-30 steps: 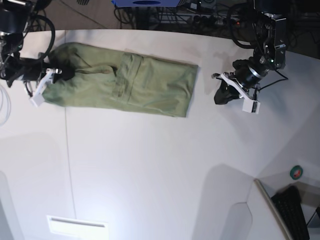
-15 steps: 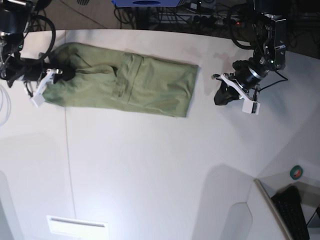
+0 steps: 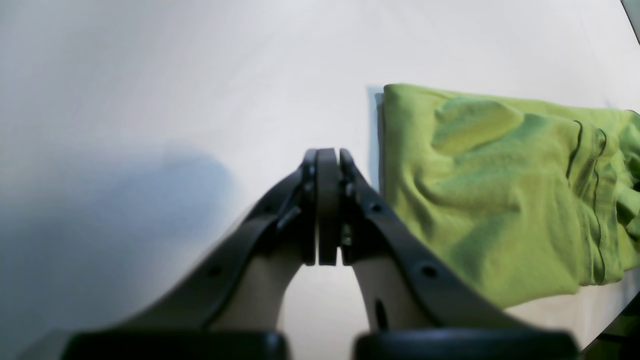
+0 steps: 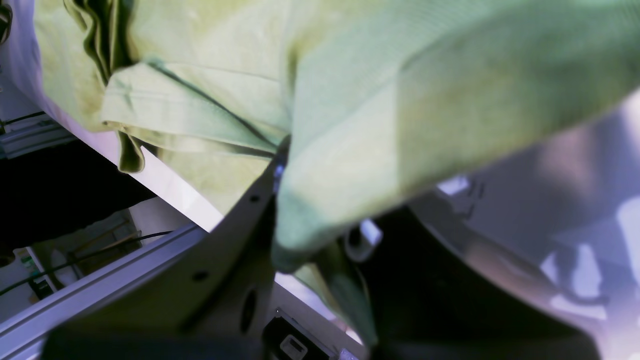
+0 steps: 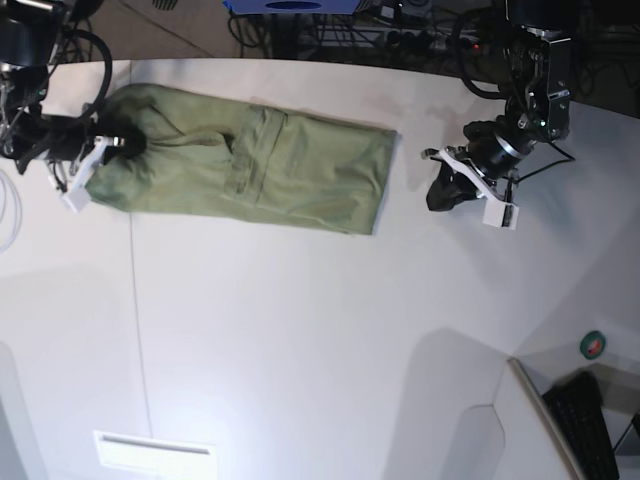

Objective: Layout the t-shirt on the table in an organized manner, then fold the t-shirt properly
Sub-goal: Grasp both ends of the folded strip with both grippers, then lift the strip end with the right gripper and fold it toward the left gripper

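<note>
The olive-green t-shirt [image 5: 250,165] lies as a long folded strip across the far part of the white table [image 5: 320,330]. My right gripper [image 5: 100,150], at the base view's left, is shut on the shirt's left end; in the right wrist view the cloth [image 4: 400,100] drapes over its fingers. My left gripper [image 5: 445,190], at the base view's right, is shut and empty, a short way right of the shirt's straight end. In the left wrist view its jaws [image 3: 322,210] are pressed together, with the shirt edge [image 3: 480,190] just beside them.
A thin dark seam line [image 5: 135,310] runs down the table's left side. Cables and dark equipment [image 5: 330,25] lie beyond the curved far edge. A white label plate [image 5: 155,452] sits near the front edge. A green-topped object [image 5: 593,345] stands off the table at right.
My right gripper has closed on the shirt's end. The left gripper has not moved. The shirt's shape is almost unchanged.
</note>
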